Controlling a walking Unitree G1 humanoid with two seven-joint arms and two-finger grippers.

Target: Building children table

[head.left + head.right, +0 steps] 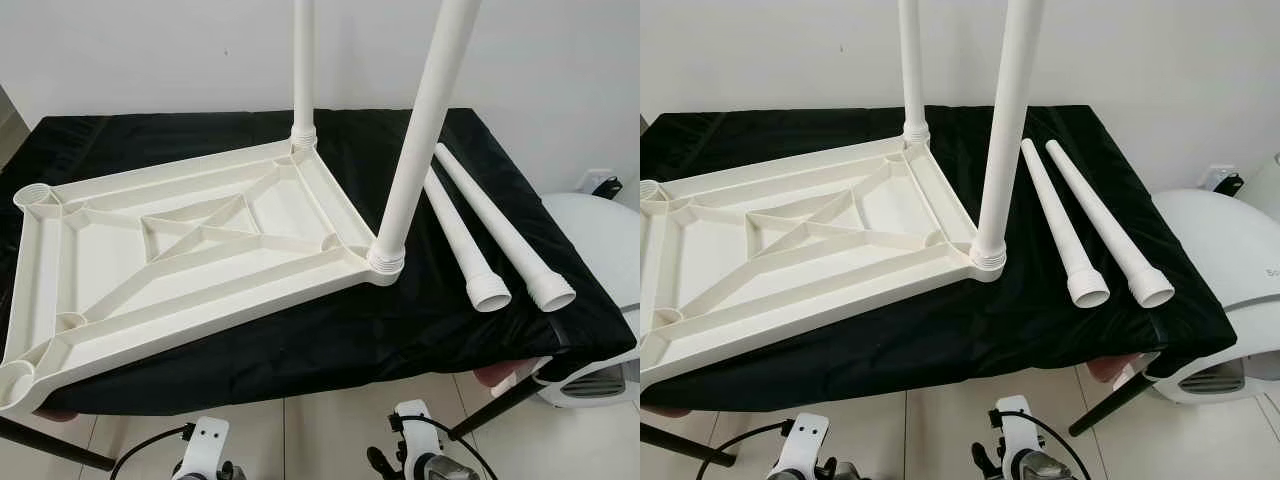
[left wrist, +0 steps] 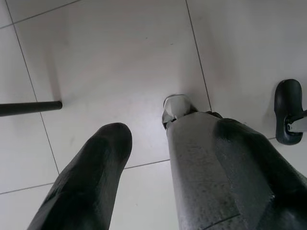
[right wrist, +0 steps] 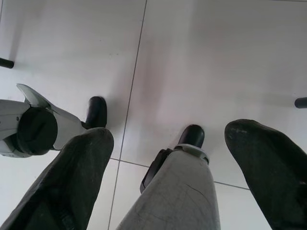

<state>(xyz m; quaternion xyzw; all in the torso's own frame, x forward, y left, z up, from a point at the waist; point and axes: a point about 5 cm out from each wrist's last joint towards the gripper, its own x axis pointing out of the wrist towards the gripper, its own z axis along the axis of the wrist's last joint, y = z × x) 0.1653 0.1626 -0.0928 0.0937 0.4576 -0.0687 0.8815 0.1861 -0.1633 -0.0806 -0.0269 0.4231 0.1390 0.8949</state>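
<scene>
Tabletop: white plastic tabletop (image 1: 190, 260) lies upside down on the bench, ribbed underside up, long axis running from the robot's near left to the far middle.
Fitted legs: two white legs stand upright in its right-hand corner sockets, the far leg (image 1: 303, 70) and the near leg (image 1: 420, 130), the near one leaning slightly right at its top.
Loose legs: two loose legs (image 1: 478, 225) lie side by side just right of the tabletop, threaded wide ends toward the robot, narrow ends pointing away and slightly left.
Empty sockets: both left corners.
Bench: black cloth (image 1: 330, 330) covers it, hanging over the near edge.
Room: pale floor tiles (image 2: 120, 52), white wall, white rounded appliance (image 1: 600, 260) at right.
Left gripper (image 2: 144, 143): hanging low over the floor, fingers spread, holding nothing.
Right gripper (image 3: 168, 143): likewise low, fingers spread, holding nothing.
</scene>
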